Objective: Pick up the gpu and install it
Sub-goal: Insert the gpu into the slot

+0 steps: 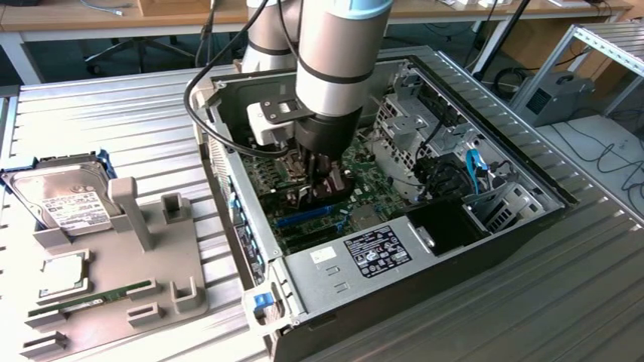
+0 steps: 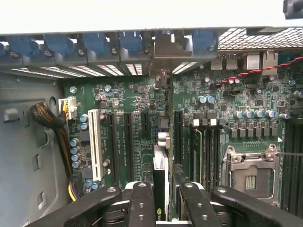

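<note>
My gripper (image 1: 320,181) reaches down inside the open computer case (image 1: 503,197), low over the green motherboard (image 2: 132,109). In the wrist view the gripper (image 2: 165,196) is shut on the gpu (image 2: 160,175), a thin black card seen edge-on between the two black fingers (image 2: 142,194). The card runs parallel to the long black expansion slots (image 2: 129,146). Its silvery end (image 2: 163,52) reaches the rear wall among the blue-clipped slot covers. In the exterior view the gpu (image 1: 300,198) shows as a dark piece just under the gripper. Whether the card sits in a slot is hidden.
A white slot (image 2: 96,142) and yellow-black cables (image 2: 61,137) lie to one side of the card, and the CPU socket (image 2: 249,177) to the other. Outside the case, a grey holder tray (image 1: 151,256) carries a hard drive in a blue frame (image 1: 65,197), a CPU (image 1: 62,273) and a green RAM stick (image 1: 96,298).
</note>
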Available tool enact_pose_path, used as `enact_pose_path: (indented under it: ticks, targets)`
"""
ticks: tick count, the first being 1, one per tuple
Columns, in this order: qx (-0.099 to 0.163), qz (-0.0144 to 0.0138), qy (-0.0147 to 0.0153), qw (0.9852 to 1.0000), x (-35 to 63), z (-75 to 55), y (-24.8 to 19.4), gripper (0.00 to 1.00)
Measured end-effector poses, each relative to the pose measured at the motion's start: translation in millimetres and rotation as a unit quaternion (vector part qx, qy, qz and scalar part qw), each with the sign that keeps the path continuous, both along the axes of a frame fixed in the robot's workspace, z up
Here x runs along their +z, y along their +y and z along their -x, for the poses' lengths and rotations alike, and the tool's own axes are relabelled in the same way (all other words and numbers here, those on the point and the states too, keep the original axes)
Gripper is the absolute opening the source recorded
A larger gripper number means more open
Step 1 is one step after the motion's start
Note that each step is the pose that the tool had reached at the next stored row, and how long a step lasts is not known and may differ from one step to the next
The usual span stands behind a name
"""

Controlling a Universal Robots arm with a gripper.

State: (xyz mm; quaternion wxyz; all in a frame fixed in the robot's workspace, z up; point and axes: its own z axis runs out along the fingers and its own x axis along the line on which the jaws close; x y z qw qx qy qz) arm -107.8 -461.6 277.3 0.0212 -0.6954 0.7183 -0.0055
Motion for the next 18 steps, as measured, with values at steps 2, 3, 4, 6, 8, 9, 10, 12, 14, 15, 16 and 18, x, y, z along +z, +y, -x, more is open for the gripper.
enact_pose_path:
  ticks: [2,3,4,6,8,9,10,12,14,15,16,18]
  targets:
    - [0.000,0.0020,-0.0001,1.0000,-0.2,0.3,0.0,0.26]
    - [0.000,0.0033,-0.0001,1.0000,-0.2,0.2,-0.1,0.26]
    - [0.000,0.0041,0.0000,1.0000,-0.2,0.3,-0.1,0.26]
    - [0.000,0.0106,-0.0001,0.9999,-0.2,0.3,-0.3,0.26]
    - [0.000,0.0147,0.0000,0.9999,-0.2,0.3,-0.5,0.26]
    - [0.000,0.0148,0.0000,0.9999,-0.2,0.3,-0.5,0.26]
    - [0.000,0.0148,0.0000,0.9999,-0.2,0.3,-0.5,0.26]
    - [0.000,0.0146,0.0000,0.9999,-0.4,0.3,-0.4,0.26]
    - [0.000,0.0117,0.0000,0.9999,-1.7,0.3,-0.5,0.26]
    - [0.000,0.0105,-0.0001,0.9999,-2.8,0.3,-0.4,0.26]
    - [0.000,0.0102,-0.0001,0.9999,-3.7,0.3,-0.4,0.26]
    - [0.000,0.0101,0.0000,0.9999,-5.0,1.3,-0.5,0.26]
